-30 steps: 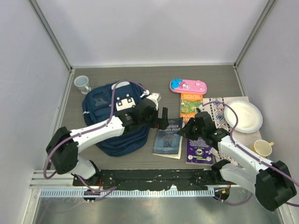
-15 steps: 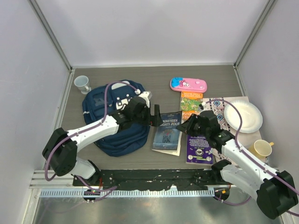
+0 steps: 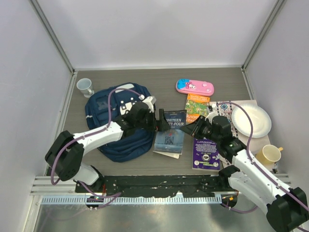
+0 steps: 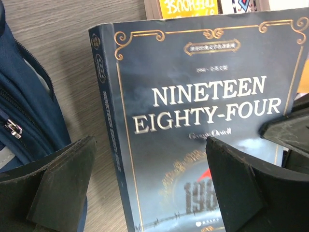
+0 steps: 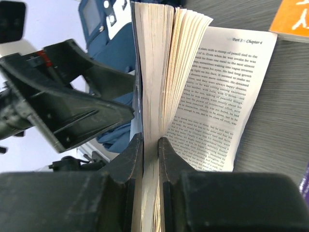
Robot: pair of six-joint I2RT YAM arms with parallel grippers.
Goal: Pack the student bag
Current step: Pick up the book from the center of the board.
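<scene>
The student bag (image 3: 116,126), navy blue, lies left of centre. Beside it a dark book titled Nineteen Eighty-Four (image 3: 170,133) is tipped up on its spine side. My right gripper (image 3: 194,129) is shut on the book's free edge, pinching the cover and a wad of pages (image 5: 153,72) between its fingertips (image 5: 150,145). The remaining pages (image 5: 227,96) have fanned open onto the table. My left gripper (image 3: 163,121) is open between bag and book. In its wrist view the book's cover (image 4: 203,111) fills the gap between its fingers (image 4: 63,179), and the bag (image 4: 24,111) is at the left.
A purple book (image 3: 206,153) lies under the right arm, with an orange-green book (image 3: 198,107) and a pink pencil case (image 3: 194,88) behind it. A paper plate (image 3: 251,121) rests on a patterned mat, a yellow cup (image 3: 268,154) near right, a white cup (image 3: 85,87) far left.
The right gripper has raised the book's free edge, tipping it up and shifting it left toward the bag. The left gripper has drawn back slightly toward the bag, still open.
</scene>
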